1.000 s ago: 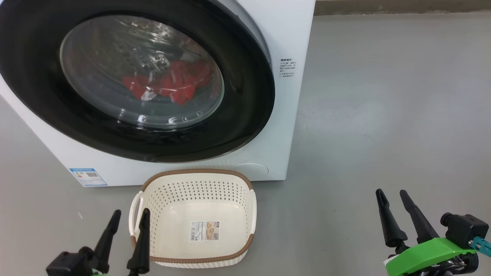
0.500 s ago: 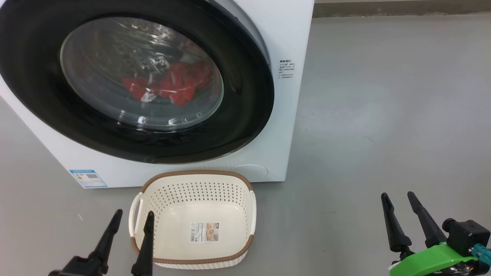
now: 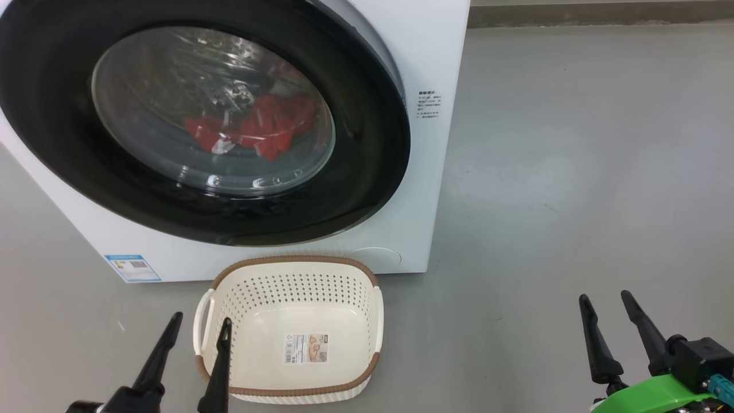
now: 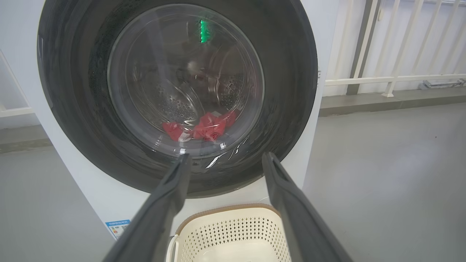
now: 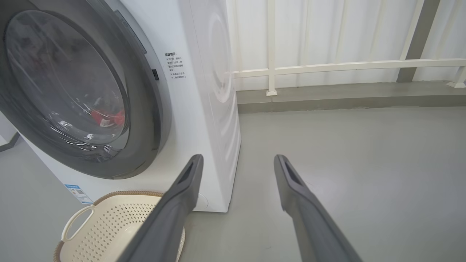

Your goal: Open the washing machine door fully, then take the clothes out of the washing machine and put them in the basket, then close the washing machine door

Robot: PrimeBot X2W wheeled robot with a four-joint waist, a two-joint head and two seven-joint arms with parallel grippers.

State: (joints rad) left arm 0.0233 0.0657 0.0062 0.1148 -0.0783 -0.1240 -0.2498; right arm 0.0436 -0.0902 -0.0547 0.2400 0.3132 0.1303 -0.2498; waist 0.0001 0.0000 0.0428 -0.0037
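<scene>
Cream perforated plastic basket (image 3: 292, 287) sits just before boxy white washing machine (image 3: 436, 51) for unloading; left end effector (image 3: 200, 317), right end effector (image 3: 605, 295) splayed, empty.

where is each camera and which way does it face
head view: on the head, looking down at washing machine door and basket; left gripper, right gripper below
left wrist view: on left arm, squarely facing door, clothes inside; own fingers
right wrist view: on right arm, door seen obliquely; own fingers
shared: door, basket
</scene>
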